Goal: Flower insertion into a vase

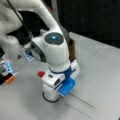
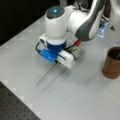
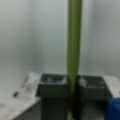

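Note:
The flower is held off the table: its red head (image 1: pixel 40 73) (image 2: pixel 78 43) is on one side of the hand, and its thin green stem (image 1: pixel 82 101) (image 2: pixel 46 75) runs out on the other. My gripper (image 1: pixel 53 97) (image 2: pixel 59 62) is above the table, shut on the stem. In the wrist view the stem (image 3: pixel 74 45) passes straight between the two dark finger pads (image 3: pixel 52 85), which sit tight against it. The brown vase (image 2: pixel 112 63) stands upright, apart from the hand; in a front view the vase (image 1: pixel 72 48) is partly hidden behind the arm.
A blue-lit device (image 1: pixel 6 67) (image 2: pixel 102 28) and an orange piece (image 1: pixel 10 79) sit by the robot's base. A dark perforated mat (image 2: pixel 15 107) borders the table at a front view's bottom left. Something thin leans inside the vase rim.

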Motion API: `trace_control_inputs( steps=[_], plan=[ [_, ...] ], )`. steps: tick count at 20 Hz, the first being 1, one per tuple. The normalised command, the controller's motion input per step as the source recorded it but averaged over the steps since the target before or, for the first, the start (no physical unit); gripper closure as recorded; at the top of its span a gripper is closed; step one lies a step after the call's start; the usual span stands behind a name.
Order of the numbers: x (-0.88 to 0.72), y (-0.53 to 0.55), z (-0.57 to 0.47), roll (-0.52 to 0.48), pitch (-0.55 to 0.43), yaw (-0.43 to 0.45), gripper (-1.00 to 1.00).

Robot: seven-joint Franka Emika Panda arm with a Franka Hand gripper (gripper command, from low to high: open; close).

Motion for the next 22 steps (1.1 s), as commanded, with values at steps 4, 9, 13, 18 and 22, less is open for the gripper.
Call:
trace_control_inputs(
  steps=[4,9,13,18,22],
  plan=[
    [-0.21,0.18,0.22,-0.090,0.005,-0.054,1.00],
    [-0.26,0.20,0.33,-0.079,-0.003,-0.036,1.00],
    [-0.37,0.32,0.40,-0.075,0.032,-0.045,1.00],
    [-0.52,0.47,0.34,-0.049,0.036,-0.050,1.00],
    [-0.61,0.50,0.18,-0.008,0.004,-0.094,1.00]
  ],
)
